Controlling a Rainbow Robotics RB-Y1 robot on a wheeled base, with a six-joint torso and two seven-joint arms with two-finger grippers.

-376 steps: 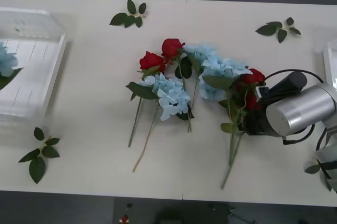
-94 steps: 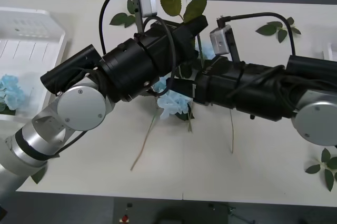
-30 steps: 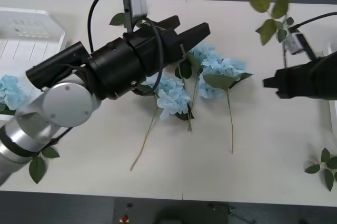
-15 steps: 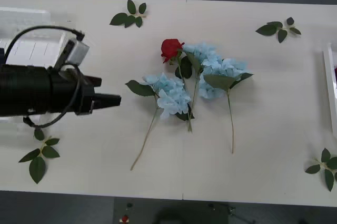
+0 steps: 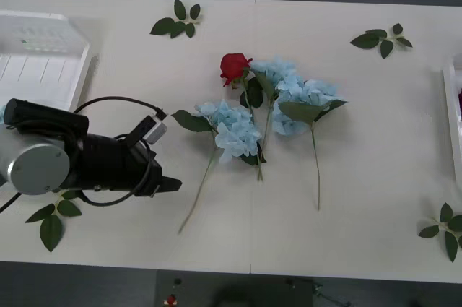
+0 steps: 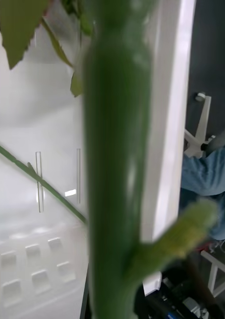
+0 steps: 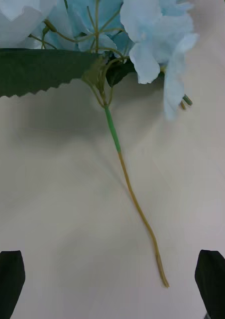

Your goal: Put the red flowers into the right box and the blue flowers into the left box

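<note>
White table [image 5: 361, 199], loose leaf sprigs [image 5: 176, 19] at its edges. Left gripper [image 5: 173, 186] low over the table, aimed at the near blue flower [image 5: 232, 128]; fingers [image 7: 8, 279] wide apart, holding nothing, thin stem [image 7: 137, 209] lying between them. Red rose [image 5: 234, 66] touches the blue cluster [image 5: 299, 94]. Left box [image 5: 43, 68] far left. Right gripper's fingers not visible, can't tell; a green stem [image 6: 115, 174] fills its camera over the right box [image 6: 165, 124]. Risks: stem thin and flat, pads may close over it; tangled leaves could drag the neighbouring blooms
</note>
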